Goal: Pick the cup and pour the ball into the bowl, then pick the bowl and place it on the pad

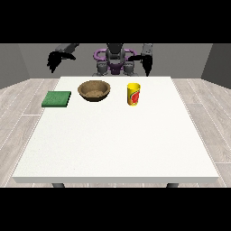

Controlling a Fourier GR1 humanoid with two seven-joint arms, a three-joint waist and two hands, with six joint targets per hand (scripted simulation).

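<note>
The near part of the white table (113, 149) lies bare. Farther back, 3 things stand in a row near the far edge: a green pad (57, 99) at the view's left, a brown bowl (94, 90) in the middle, and an upright yellow cup (133, 94) with a red mark, to the bowl's right and apart from it. Beyond the far edge, the hand at the view's right (147, 63) hangs above and behind the cup, fingers straight, pointing down, holding nothing. The hand at the view's left (55, 60) is raised beyond the pad, well apart from everything; its fingers cannot be made out.
</note>
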